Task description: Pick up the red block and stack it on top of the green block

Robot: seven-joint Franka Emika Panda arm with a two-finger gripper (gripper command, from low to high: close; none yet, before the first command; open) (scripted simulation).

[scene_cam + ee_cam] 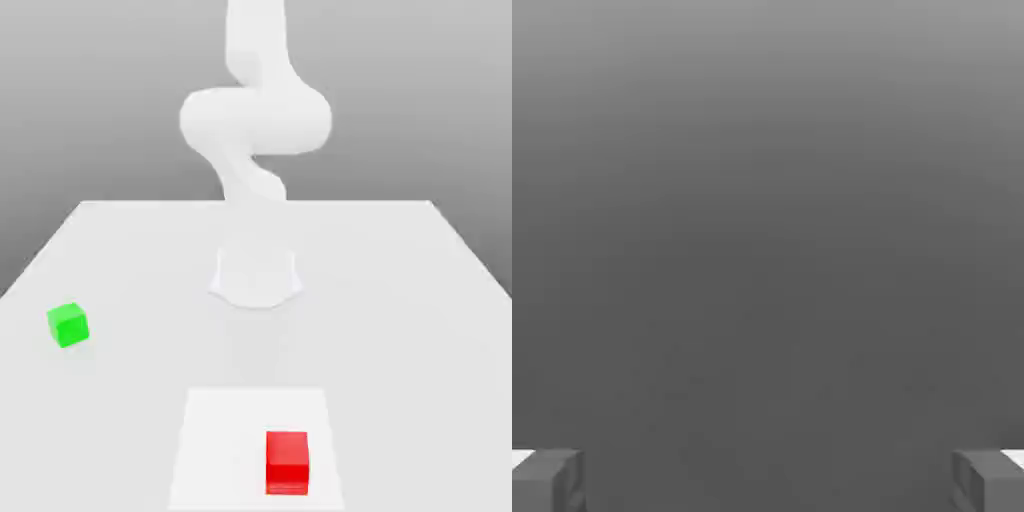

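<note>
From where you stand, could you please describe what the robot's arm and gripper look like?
The arm is plain white with smooth, rounded, bulbous links rising from a round white base; no cables or markings are visible. In the hand view, the gripper has two blocky grey fingers with lighter, whitish tips.

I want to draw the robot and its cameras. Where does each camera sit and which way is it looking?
Exterior view: off the arm, above the white table, looking across it at the arm and its base; the green block lies at this view's left, the red block near the front.
Hand view: on the hand, facing plain grey; two fingertips stand far apart, so the gripper is open.
Shared: both pictures show parts of the same robot; no block shows in both.
</note>
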